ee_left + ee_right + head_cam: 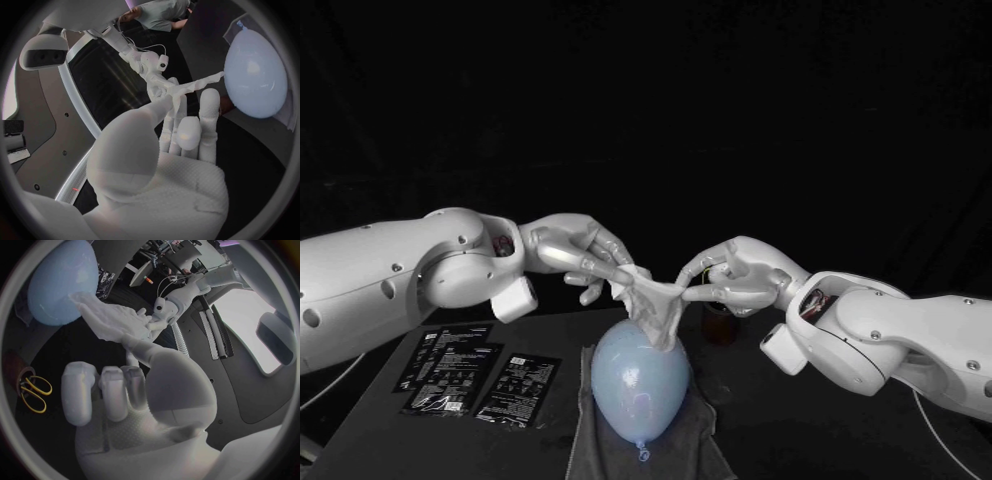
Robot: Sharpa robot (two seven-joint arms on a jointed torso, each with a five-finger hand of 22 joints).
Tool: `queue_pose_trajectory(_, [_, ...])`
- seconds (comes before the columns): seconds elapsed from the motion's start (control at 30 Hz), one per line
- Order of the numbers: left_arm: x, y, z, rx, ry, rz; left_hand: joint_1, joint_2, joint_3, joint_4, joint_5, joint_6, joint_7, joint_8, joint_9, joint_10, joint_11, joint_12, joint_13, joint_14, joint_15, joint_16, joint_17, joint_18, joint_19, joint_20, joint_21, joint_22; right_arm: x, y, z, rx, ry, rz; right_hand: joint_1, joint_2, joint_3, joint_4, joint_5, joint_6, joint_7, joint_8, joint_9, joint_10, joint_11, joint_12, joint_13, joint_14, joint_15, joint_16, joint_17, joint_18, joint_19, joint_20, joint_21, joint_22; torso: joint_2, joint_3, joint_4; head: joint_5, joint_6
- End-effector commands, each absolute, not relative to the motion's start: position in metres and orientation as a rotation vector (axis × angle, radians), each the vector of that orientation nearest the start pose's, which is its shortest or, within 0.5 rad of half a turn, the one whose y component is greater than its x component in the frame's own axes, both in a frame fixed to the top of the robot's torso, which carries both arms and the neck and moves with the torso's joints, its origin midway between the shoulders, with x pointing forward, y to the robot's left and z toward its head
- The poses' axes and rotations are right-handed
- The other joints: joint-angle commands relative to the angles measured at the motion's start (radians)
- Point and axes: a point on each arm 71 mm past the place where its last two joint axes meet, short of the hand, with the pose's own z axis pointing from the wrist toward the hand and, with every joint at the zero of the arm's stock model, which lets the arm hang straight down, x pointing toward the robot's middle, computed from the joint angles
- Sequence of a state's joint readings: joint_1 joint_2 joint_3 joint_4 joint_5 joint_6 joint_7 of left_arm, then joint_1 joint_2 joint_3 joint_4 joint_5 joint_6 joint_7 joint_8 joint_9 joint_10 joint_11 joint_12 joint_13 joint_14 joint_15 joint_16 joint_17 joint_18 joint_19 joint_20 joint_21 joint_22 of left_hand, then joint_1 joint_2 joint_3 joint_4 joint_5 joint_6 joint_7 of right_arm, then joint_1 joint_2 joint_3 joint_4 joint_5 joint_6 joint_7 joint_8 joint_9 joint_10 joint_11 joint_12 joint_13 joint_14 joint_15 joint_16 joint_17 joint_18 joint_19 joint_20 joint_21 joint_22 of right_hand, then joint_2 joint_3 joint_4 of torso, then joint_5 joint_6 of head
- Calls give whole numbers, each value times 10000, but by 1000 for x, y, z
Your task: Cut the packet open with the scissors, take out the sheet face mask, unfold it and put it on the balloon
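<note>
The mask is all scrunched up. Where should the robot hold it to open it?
Probably by its outer edges, one hand coming from each side. The mask hangs limp and bunched between the left hand and the right hand above the balloon, so pulling opposite edges apart should spread it.

White left arm [387,285], entering from the left with the forearm angled toward centre; left hand [577,252] raised mid-scene, fingers pointing right and downward, fingertips pinching the left edge of the sheet mask [653,308]. White right arm [906,345], entering from the right, bent at the wrist; right hand [730,278] level with the left hand, thumb and a finger pinching the mask's right edge, other fingers curled in. Hands nearly fingertip to fingertip, the mask hanging between them.
</note>
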State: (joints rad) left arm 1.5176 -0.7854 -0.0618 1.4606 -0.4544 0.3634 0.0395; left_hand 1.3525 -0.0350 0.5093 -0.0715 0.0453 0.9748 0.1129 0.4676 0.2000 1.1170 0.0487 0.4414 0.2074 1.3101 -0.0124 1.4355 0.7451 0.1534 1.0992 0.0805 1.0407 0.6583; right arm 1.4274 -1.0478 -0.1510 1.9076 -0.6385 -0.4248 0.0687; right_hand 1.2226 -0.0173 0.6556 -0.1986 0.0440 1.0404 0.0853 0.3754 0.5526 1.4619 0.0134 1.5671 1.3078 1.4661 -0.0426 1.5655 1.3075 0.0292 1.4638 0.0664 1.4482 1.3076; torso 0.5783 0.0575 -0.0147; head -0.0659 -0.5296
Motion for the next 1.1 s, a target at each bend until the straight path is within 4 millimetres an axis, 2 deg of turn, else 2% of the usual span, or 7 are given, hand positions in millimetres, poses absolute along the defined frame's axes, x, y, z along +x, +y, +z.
queue_pose_trajectory(0.03, [494,161,-65,-2597,21037,-16472,74,-35,45,-2,41,-26,64,30,1195,60,0,47,2,17,-48,11,-18,130,61,-19,30,-3,413,-189,-105,4168,17130,12961,-108,8,51,-11,45,6,28,35,14,1089,-24,37,2630,1047,-63,53,2633,-3,539,-69,-28,2247,45,-3,-14,-8,-16])
queue_pose_trajectory(0.2, [485,163,-77,-3045,21433,-16831,76,-40,49,-2,41,-28,64,31,1199,58,0,49,0,17,-49,9,-20,123,82,-20,52,36,402,-188,-113,4328,17701,13135,-114,6,54,-11,45,5,28,37,16,1089,-24,37,2630,1047,-63,53,2633,-1,534,-69,-39,2244,49,-1,11,3,-155])
queue_pose_trajectory(0.33, [483,168,-94,-3613,21810,-16625,73,-45,50,1,41,-28,65,33,1202,58,0,51,-2,12,-50,5,-40,119,93,-21,64,56,397,-186,-126,4585,18137,13201,-127,3,58,-10,46,3,28,43,20,1089,-24,37,2630,1047,-62,53,2633,8,518,-69,-78,2231,47,14,-4,127,-770])
queue_pose_trajectory(0.4, [482,171,-107,-4053,22114,-16259,68,-48,53,9,41,-28,65,37,1209,61,0,56,-3,1,-51,-4,-79,114,107,-22,78,81,396,-184,-135,4785,18400,13179,-127,3,58,-10,46,3,28,43,21,1089,-24,37,2630,1047,-62,53,2633,8,518,-69,-78,2231,56,5,-11,199,-998])
queue_pose_trajectory(0.67, [486,183,-156,-5706,21847,-14825,108,-35,186,51,43,-122,78,17,1254,-19,12,66,-42,17,-50,-25,-65,120,101,-35,50,30,401,-180,-172,5230,18609,12587,-140,1,64,-9,45,0,28,50,25,1089,-23,37,2630,1047,-62,53,2633,16,502,-68,-114,2220,179,-12,-25,244,-1717])
queue_pose_trajectory(0.9, [490,192,-181,-6583,20596,-14000,354,-135,1022,-58,45,-521,253,-443,1159,-263,153,388,15,-59,49,-111,-245,159,-84,10,-11,-154,417,-183,-190,5298,17881,11728,-146,-2,69,-12,45,-5,28,53,28,1089,-23,37,2630,1047,-62,53,2633,22,492,-69,-138,2213,331,-19,-10,224,-2078])
queue_pose_trajectory(1.1, [495,195,-187,-6792,19893,-13746,371,-280,1560,-81,44,-921,385,-1019,925,-631,248,794,177,-51,118,-106,-220,163,-143,64,133,-37,427,-187,-194,5439,17241,11224,-149,-4,73,-15,46,-8,29,56,30,1089,-24,37,2630,1047,-62,53,2633,22,491,-69,-140,2212,469,-10,-14,176,-2164])
